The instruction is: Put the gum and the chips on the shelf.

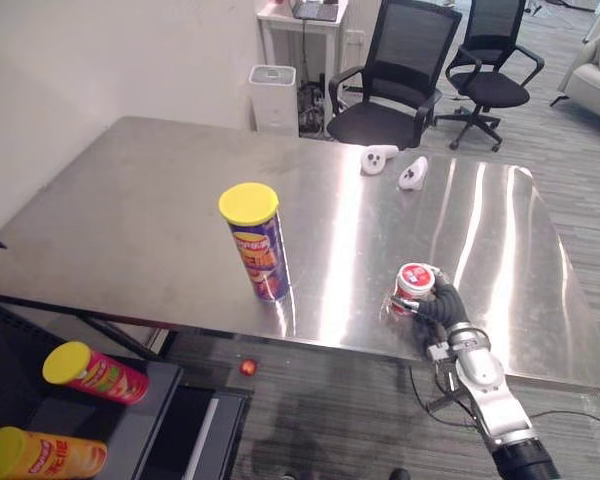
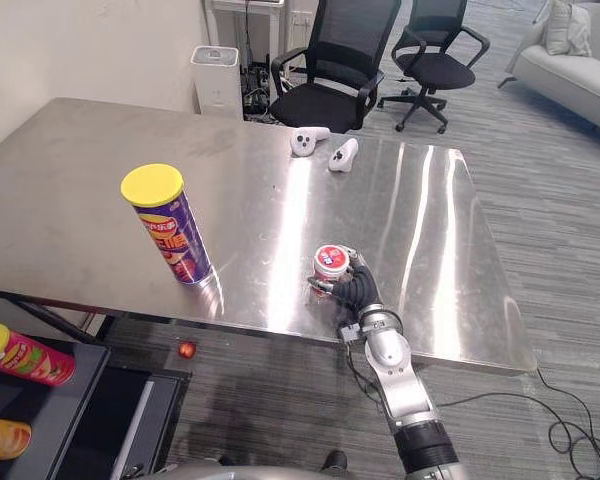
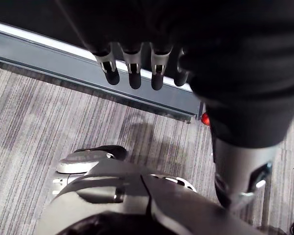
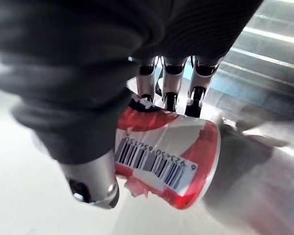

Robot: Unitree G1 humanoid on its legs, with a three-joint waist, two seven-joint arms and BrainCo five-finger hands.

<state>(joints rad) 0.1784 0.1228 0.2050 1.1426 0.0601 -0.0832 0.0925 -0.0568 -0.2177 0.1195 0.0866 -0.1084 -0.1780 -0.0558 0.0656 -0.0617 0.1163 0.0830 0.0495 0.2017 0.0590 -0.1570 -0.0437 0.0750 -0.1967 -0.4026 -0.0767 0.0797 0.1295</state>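
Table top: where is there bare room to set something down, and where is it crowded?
Steel table: everything left of the upright chips can is bare, and so is the wide strip between the can and the white controllers at the far edge. It is crowded near the front edge, where the right hand grips the gum tub.

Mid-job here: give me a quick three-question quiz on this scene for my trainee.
1. True or false: the purple chips can lies on its side on the steel table.
2. Multiple choice: the right robot hand is curled round A) the gum tub, B) the chips can, C) nothing.
3. Fill in: the lid of the chips can is ____.
Key: 1 false, it stands upright; 2 A; 3 yellow.
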